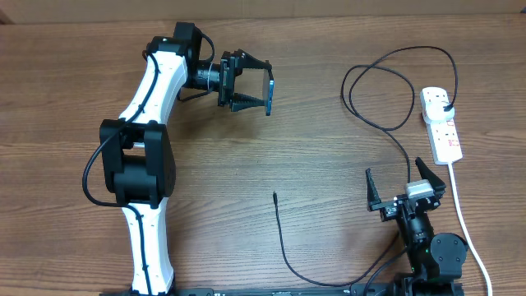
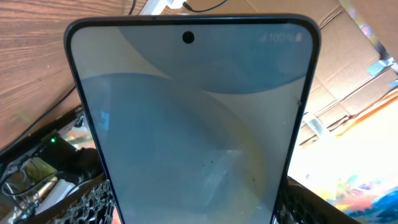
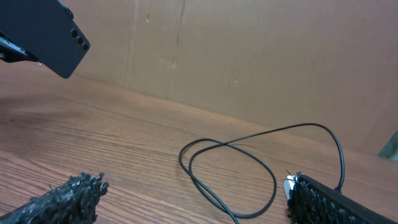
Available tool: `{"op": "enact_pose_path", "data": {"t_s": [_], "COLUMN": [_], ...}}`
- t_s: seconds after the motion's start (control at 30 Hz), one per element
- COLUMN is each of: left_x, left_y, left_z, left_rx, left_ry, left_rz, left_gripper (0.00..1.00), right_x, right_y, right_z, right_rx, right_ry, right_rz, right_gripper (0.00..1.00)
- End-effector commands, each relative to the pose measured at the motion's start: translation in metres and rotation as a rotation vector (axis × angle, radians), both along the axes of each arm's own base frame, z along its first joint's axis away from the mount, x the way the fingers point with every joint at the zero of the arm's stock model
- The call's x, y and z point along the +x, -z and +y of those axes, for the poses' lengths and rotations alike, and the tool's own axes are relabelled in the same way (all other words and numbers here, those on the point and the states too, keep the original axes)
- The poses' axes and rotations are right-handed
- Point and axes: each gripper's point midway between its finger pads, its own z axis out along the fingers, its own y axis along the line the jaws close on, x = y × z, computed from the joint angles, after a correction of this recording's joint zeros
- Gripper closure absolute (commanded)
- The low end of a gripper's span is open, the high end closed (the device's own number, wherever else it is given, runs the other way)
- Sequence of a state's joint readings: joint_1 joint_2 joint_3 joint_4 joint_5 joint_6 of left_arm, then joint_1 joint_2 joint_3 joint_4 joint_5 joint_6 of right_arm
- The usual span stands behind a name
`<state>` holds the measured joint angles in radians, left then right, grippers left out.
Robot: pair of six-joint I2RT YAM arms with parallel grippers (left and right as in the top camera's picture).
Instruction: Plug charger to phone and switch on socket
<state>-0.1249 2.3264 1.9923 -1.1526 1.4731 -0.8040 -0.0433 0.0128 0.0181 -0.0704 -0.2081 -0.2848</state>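
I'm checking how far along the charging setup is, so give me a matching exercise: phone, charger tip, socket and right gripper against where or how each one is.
Things:
1 phone
2 charger tip
3 socket
4 right gripper

States:
A open, holding nothing
B lying loose on the table
C held above the table by the left gripper
D at the table's right side, black plug in it

Pairs: 1-C; 2-B; 3-D; 4-A

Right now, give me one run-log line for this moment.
left gripper: holds phone raised | right gripper: open, empty | charger tip: loose on table | socket: plug inserted
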Motion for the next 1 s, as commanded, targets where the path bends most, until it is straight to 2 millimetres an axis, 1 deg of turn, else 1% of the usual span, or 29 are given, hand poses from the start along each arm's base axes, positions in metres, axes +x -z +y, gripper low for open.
{"op": "enact_pose_path", "data": {"t_s": [0.0, 0.13, 0.47, 0.5, 0.73, 0.9, 0.97], "left_x": [0.002, 0.003, 0.003, 0.003, 0.006, 0.008, 0.008], "left_y": [-0.009, -0.003, -0.003, -0.002, 0.023, 0.024, 0.024], "left_z": [-0.004, -0.003, -0.004, -0.003, 0.001, 0.001, 0.001], "left_rx": [-0.026, 0.000, -0.014, -0.007, 0.139, 0.144, 0.144], "left_ry": [0.014, 0.017, 0.032, 0.032, 0.037, 0.036, 0.036], "left_rz": [-0.088, -0.137, -0.275, -0.277, -0.294, -0.304, -0.305], "left_gripper": [0.96, 0.96, 0.96, 0.96, 0.96, 0.96, 0.96], "right_x": [0.000, 0.000, 0.000, 0.000, 0.000, 0.000, -0.001], "right_y": [0.002, 0.002, 0.002, 0.002, 0.002, 0.000, 0.000], "right_z": [0.000, 0.000, 0.000, 0.000, -0.001, 0.001, 0.004], "right_rx": [0.000, 0.000, 0.000, 0.000, -0.004, -0.005, 0.001], "right_ry": [0.004, 0.004, 0.004, 0.004, 0.005, -0.001, -0.023], "right_rz": [-0.004, -0.004, -0.004, -0.004, -0.006, -0.013, -0.013], "right_gripper": [0.00, 0.00, 0.00, 0.00, 0.00, 0.00, 0.00]}}
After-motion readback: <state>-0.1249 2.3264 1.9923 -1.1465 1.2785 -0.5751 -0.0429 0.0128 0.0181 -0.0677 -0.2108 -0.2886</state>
